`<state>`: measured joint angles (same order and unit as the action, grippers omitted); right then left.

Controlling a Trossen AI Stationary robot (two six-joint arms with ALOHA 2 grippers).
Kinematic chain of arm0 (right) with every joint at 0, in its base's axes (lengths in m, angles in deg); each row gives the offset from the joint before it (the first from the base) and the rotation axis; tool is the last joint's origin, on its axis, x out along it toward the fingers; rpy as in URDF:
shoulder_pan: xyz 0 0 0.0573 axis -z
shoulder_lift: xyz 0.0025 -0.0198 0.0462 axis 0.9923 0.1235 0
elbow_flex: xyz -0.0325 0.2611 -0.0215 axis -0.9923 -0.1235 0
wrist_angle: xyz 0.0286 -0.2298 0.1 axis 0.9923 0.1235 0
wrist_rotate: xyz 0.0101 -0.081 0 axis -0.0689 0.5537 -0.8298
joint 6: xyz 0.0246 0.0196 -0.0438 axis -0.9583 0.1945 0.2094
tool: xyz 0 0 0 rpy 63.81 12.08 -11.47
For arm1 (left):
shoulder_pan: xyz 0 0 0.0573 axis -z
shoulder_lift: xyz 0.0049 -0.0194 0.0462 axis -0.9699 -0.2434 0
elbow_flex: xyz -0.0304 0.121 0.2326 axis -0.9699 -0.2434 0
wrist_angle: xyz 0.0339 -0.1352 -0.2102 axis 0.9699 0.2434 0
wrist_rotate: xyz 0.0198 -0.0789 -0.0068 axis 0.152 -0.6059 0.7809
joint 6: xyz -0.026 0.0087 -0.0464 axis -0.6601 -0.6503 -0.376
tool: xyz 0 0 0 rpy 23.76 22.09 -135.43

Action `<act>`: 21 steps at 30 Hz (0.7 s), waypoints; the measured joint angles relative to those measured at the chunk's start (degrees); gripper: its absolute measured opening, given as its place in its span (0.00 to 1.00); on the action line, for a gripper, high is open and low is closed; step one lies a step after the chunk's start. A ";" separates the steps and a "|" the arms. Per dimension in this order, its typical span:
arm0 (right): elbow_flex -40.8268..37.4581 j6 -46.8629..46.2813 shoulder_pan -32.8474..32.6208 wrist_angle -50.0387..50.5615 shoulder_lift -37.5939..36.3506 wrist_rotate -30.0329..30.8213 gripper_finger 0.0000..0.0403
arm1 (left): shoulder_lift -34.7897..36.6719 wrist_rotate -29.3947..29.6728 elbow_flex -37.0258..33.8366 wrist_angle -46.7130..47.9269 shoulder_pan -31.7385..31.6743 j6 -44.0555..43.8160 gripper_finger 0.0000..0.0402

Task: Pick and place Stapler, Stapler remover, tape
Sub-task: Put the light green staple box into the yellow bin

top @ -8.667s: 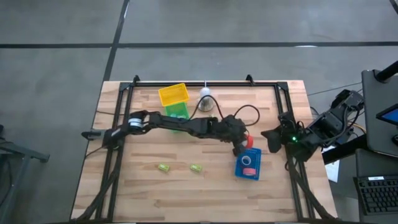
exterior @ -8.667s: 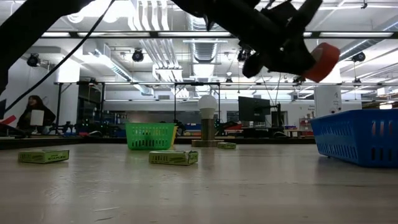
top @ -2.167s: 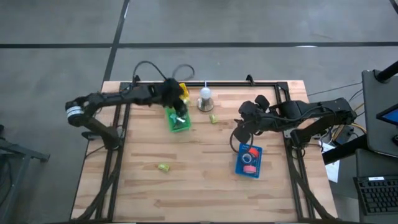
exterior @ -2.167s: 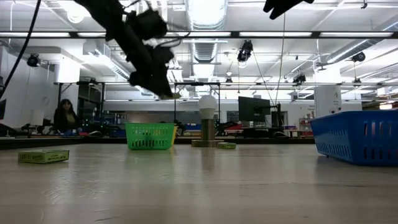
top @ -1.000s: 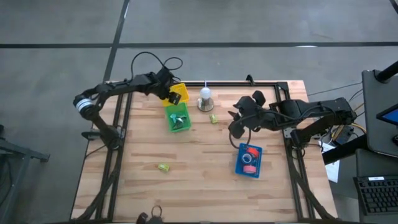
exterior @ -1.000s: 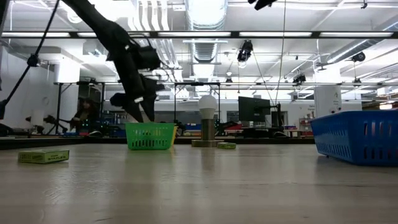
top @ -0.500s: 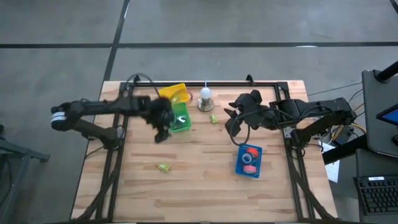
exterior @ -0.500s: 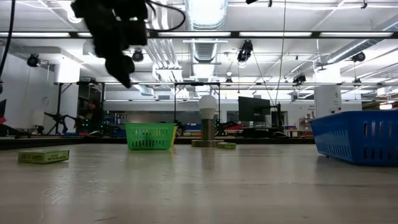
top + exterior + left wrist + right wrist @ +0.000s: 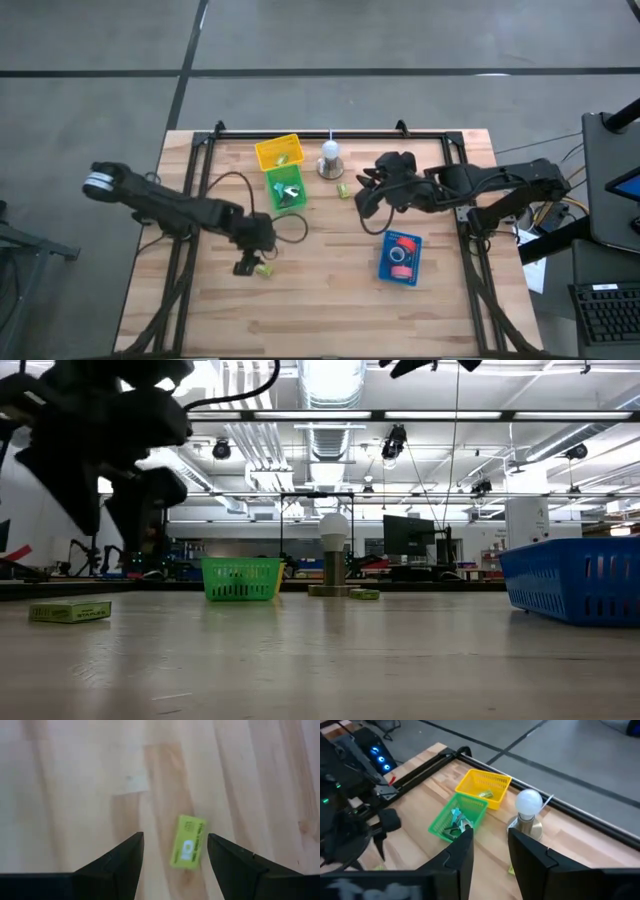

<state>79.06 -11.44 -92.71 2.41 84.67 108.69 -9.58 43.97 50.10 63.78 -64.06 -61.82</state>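
A small green box (image 9: 189, 842) lies flat on the wood at the near left (image 9: 263, 268). My left gripper (image 9: 174, 839) hangs open just above it (image 9: 246, 264), fingers pointing down, touching nothing. A second green box (image 9: 342, 190) lies beside the bulb lamp (image 9: 330, 155). My right gripper (image 9: 363, 198) hovers high near it, open and empty (image 9: 490, 839). The blue basket (image 9: 383, 270) holds red tape rolls (image 9: 403, 243). The green basket (image 9: 287, 188) holds small metal tools. The yellow basket (image 9: 278, 152) holds a green box.
A black frame rail (image 9: 330, 133) runs along the far edge, and side rails (image 9: 185, 250) along both sides. The left arm's cable (image 9: 290, 225) loops over the table near the green basket. Bare wood stretches across the near half (image 9: 320, 310).
My left gripper has swung from above the yellow and green baskets toward the table's near edge and come down over the green box at the near left. My right gripper has drifted a little toward the table's left. One green box has gone from the table into the yellow basket; the other boxes and the baskets have stayed put.
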 joint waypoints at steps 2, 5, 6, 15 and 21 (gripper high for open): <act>-0.01 -1.33 0.00 -0.27 0.99 0.00 0.28 | -0.80 0.01 -2.26 -4.60 1.02 -1.24 0.55; -0.01 -3.09 0.00 -0.67 2.36 0.00 0.27 | -2.40 -0.84 -5.38 -9.62 1.66 -2.30 0.55; -0.01 -3.46 0.00 -1.00 2.83 0.00 0.26 | -2.80 -0.80 -6.06 -10.11 1.96 -2.13 0.55; -0.01 -3.66 -0.04 -4.87 6.78 -0.50 0.22 | -6.98 -0.92 -8.96 -13.26 5.10 -1.75 0.55; -0.03 -0.59 -0.04 -8.60 6.60 -0.50 0.18 | -9.44 1.87 -9.19 -17.15 5.34 -2.11 0.54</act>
<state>79.02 -12.03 -92.75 -6.18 91.27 108.20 -19.02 45.85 40.92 46.63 -58.72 -63.93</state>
